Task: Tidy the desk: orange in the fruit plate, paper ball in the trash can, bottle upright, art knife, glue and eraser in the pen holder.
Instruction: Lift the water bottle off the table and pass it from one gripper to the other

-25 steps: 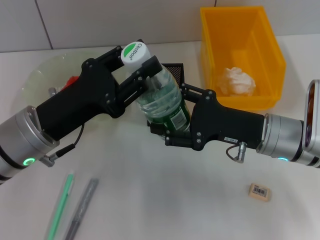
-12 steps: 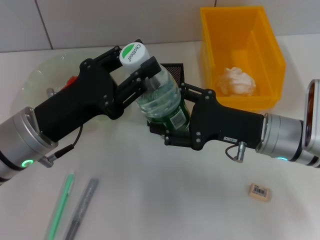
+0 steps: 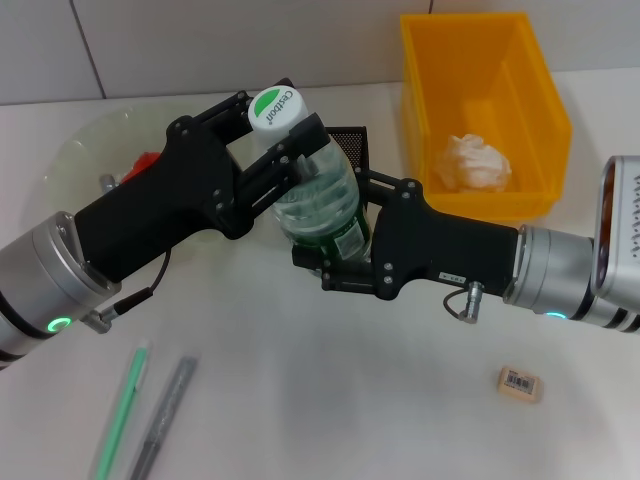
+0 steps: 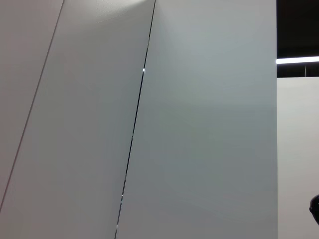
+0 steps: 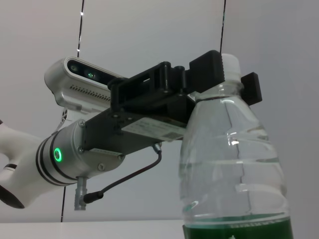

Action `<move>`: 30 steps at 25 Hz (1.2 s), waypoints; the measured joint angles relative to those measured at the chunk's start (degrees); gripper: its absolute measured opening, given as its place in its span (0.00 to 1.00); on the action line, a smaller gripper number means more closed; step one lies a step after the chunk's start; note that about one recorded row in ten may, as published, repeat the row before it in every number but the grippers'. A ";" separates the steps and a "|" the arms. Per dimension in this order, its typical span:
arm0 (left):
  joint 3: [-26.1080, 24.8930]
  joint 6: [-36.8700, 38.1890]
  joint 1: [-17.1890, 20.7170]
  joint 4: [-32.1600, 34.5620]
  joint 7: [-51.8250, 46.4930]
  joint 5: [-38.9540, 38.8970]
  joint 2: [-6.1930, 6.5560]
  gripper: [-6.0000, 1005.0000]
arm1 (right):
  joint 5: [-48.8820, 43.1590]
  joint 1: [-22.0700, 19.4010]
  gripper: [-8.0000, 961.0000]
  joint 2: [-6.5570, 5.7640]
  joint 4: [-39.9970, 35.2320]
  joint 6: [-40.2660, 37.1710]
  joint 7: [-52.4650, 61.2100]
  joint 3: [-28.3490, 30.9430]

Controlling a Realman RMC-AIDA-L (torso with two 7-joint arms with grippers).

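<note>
A clear bottle (image 3: 318, 195) with a white and green cap stands almost upright above the table's middle. My left gripper (image 3: 281, 143) is shut on its neck just under the cap. My right gripper (image 3: 335, 255) is shut on its lower body at the green label. The right wrist view shows the bottle (image 5: 234, 164) close up, with the left gripper (image 5: 219, 74) clamped at the neck. The paper ball (image 3: 474, 162) lies in the yellow trash can (image 3: 545, 110). The black mesh pen holder (image 3: 350, 140) stands behind the bottle. An eraser (image 3: 519, 383) lies at the front right.
A translucent fruit plate (image 3: 75, 150) sits at the back left, with a reddish thing (image 3: 143, 162) in it, mostly hidden by my left arm. A thin green stick (image 3: 121, 410) and a grey art knife (image 3: 160, 418) lie at the front left. The left wrist view shows only wall.
The bottle has tipped a little closer to upright. Both grippers have kept their hold, and the right one has shifted slightly left.
</note>
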 joint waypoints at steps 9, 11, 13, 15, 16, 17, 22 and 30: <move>0.04 -0.23 -0.13 0.07 -0.19 -0.11 0.01 0.44 | -0.02 0.83 0.80 0.01 0.26 0.87 0.32 -0.01; 0.04 -0.26 -0.14 0.07 -0.19 -0.10 0.01 0.44 | -0.11 1.00 0.80 0.00 0.27 1.24 0.41 -0.01; 0.04 -0.34 -0.22 0.10 -0.11 -0.10 0.01 0.44 | -0.27 1.45 0.80 0.00 0.59 1.87 0.46 -0.26; 0.05 -0.34 -0.23 0.11 -0.11 -0.10 0.01 0.44 | -0.21 1.70 0.80 0.00 0.74 2.49 0.46 -1.02; 0.05 -0.34 -0.25 0.17 -0.11 -0.08 0.00 0.44 | -0.21 1.70 0.80 0.00 0.74 2.49 0.46 -1.02; 0.05 -0.34 -0.27 0.25 -0.12 -0.07 0.01 0.44 | -0.13 1.78 0.80 0.00 0.78 2.76 0.47 -1.41; 0.01 -0.25 -0.30 0.43 -0.21 -0.06 0.00 0.44 | -0.02 2.02 0.80 0.00 1.32 3.09 0.47 -2.04; 0.04 0.33 -0.17 0.78 -0.24 -0.06 0.01 0.44 | 0.00 1.98 0.80 0.00 1.53 2.93 0.41 -1.94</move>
